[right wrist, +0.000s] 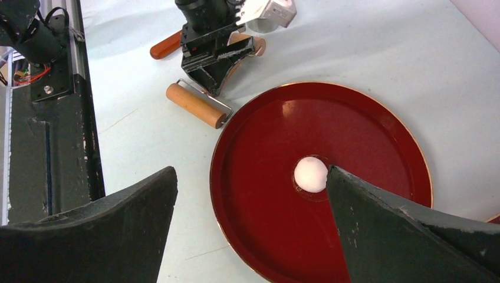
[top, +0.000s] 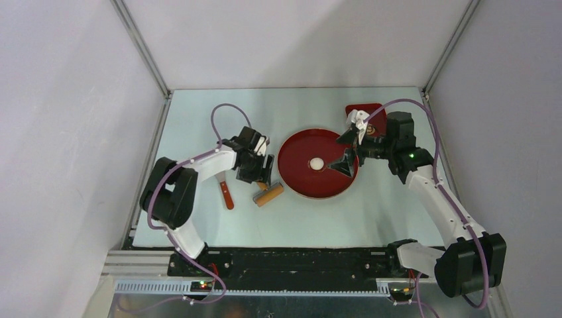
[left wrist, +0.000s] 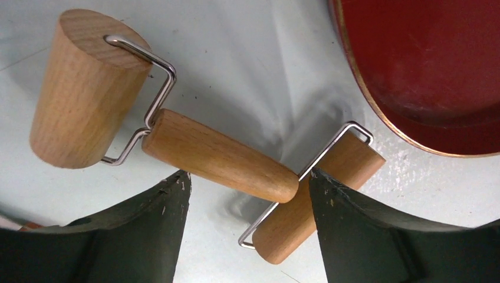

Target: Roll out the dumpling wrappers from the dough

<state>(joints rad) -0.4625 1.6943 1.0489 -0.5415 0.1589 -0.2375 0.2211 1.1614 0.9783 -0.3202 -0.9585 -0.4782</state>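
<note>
**Overhead and wrist views.** A ball of dough [top: 317, 163] lies at the centre of the red plate [top: 298, 185] on the table [top: 371, 218]. The right gripper [top: 344, 151] hangs over the plate's right half, jaws spread and empty. Left of the plate, the left gripper [left wrist: 247, 173] straddles a wooden rolling pin [left wrist: 221, 156], jaws released, apparently without contact.

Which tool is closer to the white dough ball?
Right. The right tool hangs open over the red plate, one finger just beside the ball. The left tool is off the plate, above the wooden roller.
</note>
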